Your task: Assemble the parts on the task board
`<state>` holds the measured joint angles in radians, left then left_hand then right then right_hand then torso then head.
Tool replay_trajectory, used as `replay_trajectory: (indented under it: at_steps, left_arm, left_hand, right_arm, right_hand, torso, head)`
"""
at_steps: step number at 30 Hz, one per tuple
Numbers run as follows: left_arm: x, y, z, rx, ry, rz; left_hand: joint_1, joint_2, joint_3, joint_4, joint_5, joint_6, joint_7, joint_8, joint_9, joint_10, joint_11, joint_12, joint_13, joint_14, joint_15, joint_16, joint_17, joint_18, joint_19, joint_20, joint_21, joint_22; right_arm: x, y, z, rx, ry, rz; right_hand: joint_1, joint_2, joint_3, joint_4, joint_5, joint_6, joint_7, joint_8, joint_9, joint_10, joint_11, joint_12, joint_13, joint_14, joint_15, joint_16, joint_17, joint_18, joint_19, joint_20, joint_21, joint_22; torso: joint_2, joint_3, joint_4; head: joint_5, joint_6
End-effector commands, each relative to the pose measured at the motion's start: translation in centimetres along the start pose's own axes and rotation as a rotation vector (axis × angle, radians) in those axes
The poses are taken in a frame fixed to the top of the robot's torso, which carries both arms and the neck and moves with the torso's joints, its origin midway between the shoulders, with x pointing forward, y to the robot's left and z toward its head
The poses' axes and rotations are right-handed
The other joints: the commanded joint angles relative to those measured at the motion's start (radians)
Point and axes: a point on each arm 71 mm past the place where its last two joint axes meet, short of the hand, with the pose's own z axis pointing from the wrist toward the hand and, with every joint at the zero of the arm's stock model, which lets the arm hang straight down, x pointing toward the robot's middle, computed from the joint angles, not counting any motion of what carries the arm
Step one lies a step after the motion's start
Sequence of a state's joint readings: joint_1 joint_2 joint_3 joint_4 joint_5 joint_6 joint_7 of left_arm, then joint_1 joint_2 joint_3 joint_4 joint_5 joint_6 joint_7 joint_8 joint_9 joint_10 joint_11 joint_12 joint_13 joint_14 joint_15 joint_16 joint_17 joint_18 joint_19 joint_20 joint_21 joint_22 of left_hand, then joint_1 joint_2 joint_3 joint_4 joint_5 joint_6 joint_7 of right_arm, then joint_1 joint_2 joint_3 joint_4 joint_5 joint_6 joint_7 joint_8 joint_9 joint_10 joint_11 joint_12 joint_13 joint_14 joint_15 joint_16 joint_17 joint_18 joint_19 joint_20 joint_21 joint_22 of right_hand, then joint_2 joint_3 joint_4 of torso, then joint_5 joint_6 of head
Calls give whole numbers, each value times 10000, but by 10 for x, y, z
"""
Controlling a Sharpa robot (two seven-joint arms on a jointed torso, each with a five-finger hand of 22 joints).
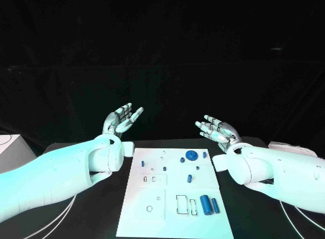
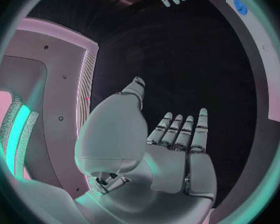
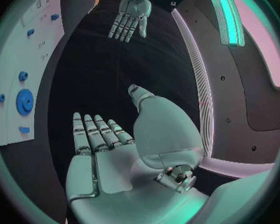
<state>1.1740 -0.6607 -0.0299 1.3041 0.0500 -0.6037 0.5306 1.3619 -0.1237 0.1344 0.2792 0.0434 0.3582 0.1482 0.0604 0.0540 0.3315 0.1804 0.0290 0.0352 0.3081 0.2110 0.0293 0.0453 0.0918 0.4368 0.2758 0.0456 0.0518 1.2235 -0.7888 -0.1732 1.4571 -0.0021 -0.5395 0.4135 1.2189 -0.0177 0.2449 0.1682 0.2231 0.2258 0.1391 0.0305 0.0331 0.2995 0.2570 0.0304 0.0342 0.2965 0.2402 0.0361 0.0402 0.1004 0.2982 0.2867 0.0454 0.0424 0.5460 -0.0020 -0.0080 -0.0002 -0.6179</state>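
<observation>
Nearest you, at the near end of the white rectangular task board (image 1: pixel 170 219), two blue cylindrical pegs (image 1: pixel 209 204) lie side by side beside a set of rectangular outlines. Further up the board's middle you have a short blue pin (image 1: pixel 189 178) lying loose, then smaller blue pieces scattered toward the far end, where a round blue toothed gear (image 1: pixel 192 155) sits near the far edge. The board itself lies flat on the black table (image 1: pixel 97 209), between your two arms.

Beyond the board's far corners, both hands are raised off the table. Your left hand (image 1: pixel 122 118) is held palm-inward with fingers stretched and apart, gripping nothing. Your right hand (image 1: pixel 217 130) is likewise spread wide and carries nothing; the right wrist view confirms a bare palm (image 3: pixel 105 159).

I judge the assembly not yet begun: the pegs and pin lie loose and neither hand is near them.

What could go wrong from here: the pegs are round and lie touching or nearly so, so a finger coming down between them may roll one away or off the board's edge. The small pieces are close together, and wide-spread fingers could knock a neighbour. Both hands reaching for the middle at once could collide.

No brand, label or readable writing is visible on the board or the parts.
</observation>
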Motion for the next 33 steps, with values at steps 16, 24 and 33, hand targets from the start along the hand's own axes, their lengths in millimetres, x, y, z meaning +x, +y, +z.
replay_trajectory:
  at_steps: [16,24,33]
  left_arm:
    - [-13,-9,-11,155,1395,-510]
    - [-14,-18,-25,245,2300,-339]
    - [-9,-30,-43,113,3170,-599]
  left_hand:
    - [770,367,400,-120,71,3887,1069,1225,744,5367,365,973,379,5399,-253,1601,933,769,3387,90,1407,590]
    - [1151,310,780,-324,100,5484,618,1908,1102,7467,-302,1324,434,7985,-1126,3026,2017,940,5317,-545,2762,1152]
    - [1189,-332,2020,-263,75,5699,420,1768,1314,8453,-625,751,412,8260,-1620,7370,5216,851,6234,-1362,6114,3241]
  right_arm:
    - [-15,32,14,-2242,1705,-5136]
    - [-12,44,17,-2961,2199,-8476]
    - [-4,43,20,-2611,2816,-11522]
  right_hand:
    - [1465,-853,1494,-2158,-130,6121,1089,1591,989,6634,-597,617,305,6481,-819,1463,805,841,5950,-255,2037,597]
    - [1343,-1237,1908,-2382,-209,7297,660,1831,1090,8247,-1159,597,314,8929,-1664,2393,1414,806,7750,-1149,3570,1322]
    - [900,-1843,2777,-2235,-113,8090,196,1753,1386,9548,-1769,323,332,11984,-2486,5664,4129,460,9902,-1989,8617,5801]
  torso:
    - [477,-9,55]
    - [830,-56,173]
    - [1193,-116,376]
  head:
    - [-173,-304]
    - [-336,-269]
    - [-524,-226]
